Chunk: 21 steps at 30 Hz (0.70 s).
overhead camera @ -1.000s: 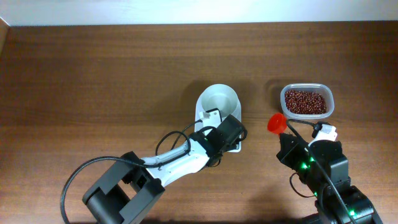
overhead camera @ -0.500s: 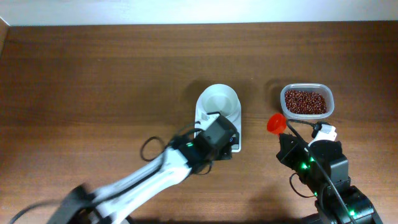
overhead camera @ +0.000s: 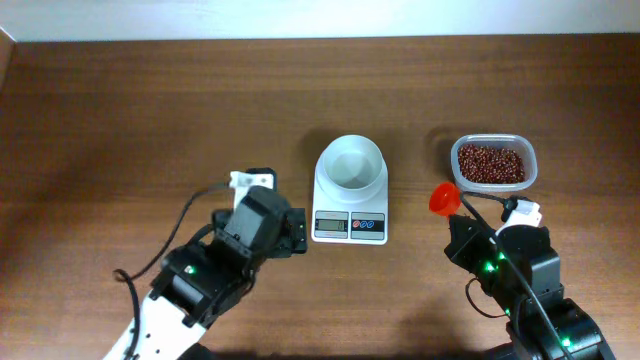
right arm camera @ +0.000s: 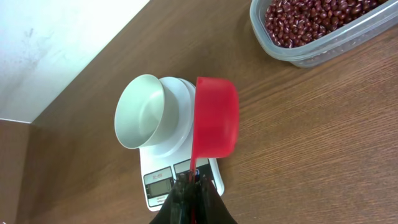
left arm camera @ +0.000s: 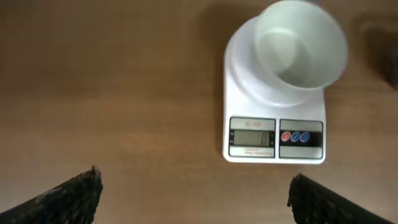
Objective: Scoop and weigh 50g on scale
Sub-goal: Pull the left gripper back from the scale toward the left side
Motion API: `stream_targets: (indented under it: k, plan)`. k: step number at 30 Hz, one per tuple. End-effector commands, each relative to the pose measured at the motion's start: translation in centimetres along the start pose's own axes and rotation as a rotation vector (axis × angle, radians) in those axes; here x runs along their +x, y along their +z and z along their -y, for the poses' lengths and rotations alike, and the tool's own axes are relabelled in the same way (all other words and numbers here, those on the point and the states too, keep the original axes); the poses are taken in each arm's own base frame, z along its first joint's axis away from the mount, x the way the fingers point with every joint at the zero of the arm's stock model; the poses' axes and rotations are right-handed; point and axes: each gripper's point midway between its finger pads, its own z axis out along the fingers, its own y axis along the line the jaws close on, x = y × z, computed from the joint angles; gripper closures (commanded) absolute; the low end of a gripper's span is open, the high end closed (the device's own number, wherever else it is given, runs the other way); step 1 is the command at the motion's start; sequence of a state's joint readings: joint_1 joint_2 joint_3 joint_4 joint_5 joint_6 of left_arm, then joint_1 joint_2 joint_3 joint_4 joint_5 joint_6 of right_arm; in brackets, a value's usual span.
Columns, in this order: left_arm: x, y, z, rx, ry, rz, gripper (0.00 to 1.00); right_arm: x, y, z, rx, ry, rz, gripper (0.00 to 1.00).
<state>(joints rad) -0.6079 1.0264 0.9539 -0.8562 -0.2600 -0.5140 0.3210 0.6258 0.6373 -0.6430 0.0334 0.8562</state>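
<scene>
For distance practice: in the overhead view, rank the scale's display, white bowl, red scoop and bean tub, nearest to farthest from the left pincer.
1. scale's display, just right of the left pincer.
2. white bowl, behind the display.
3. red scoop, farther right.
4. bean tub, far right.

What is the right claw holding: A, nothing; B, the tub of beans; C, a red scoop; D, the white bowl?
C: in the right wrist view the right claw is shut on the thin handle of the scoop, whose red cup sticks out ahead of it.
</scene>
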Motion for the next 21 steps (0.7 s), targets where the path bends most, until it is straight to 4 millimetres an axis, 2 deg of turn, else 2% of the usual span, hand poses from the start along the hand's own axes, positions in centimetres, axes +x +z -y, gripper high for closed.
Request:
stream_targets:
  k: [1, 4, 6, 7, 9, 10, 12, 14, 15, 18, 21]
  plan:
    - [-2.4, -2.3, 1.3, 0.157, 0.432, 0.052, 0.01, -0.4, -0.1, -0.1, -0.001, -0.010, 0.015, 0.96]
    - [-4.6, -5.9, 1.9, 0.305, 0.579, 0.097, 0.01, -0.4, -0.1, -0.1, -0.001, -0.010, 0.015, 0.96]
    - [-6.4, -7.4, 0.1, 0.264, 0.549, 0.130, 0.01, -0.4, -0.1, -0.1, -0.001, -0.010, 0.014, 0.96]
    - [-7.0, -7.6, -1.6, 0.192, 0.519, 0.135, 0.01, -0.4, -0.1, -0.1, -0.001, -0.010, 0.014, 0.96]
    - [-6.3, -7.4, -3.8, 0.111, 0.486, 0.089, 0.01, -0.4, -0.1, -0.1, -0.003, -0.010, 0.011, 0.96]
    - [-5.6, -7.4, -3.8, 0.130, 0.466, 0.062, 0.01, -0.3, -0.1, -0.2, -0.006, -0.010, 0.008, 0.96]
    - [-5.4, -7.6, -2.2, 0.228, 0.539, 0.074, 0.01, 0.0, -0.2, -0.4, -0.021, -0.010, -0.008, 0.96]
    - [-3.7, -8.2, 0.9, 0.440, 0.827, 0.092, 0.01, 0.2, -0.2, -0.6, -0.032, -0.010, -0.021, 0.96]
    - [-3.0, -8.5, 1.5, 0.499, 0.897, 0.081, 0.01, 0.5, -0.2, -0.9, -0.049, -0.010, -0.041, 0.96]
    - [-2.8, -8.5, 1.4, 0.532, 0.868, -0.049, 0.01, 2.1, -0.4, -1.5, -0.092, -0.010, -0.123, 0.96]
    - [-3.3, -8.7, 1.3, 0.561, 0.913, -0.144, 0.01, 3.0, -0.4, -0.5, -0.050, -0.007, -0.163, 0.96]
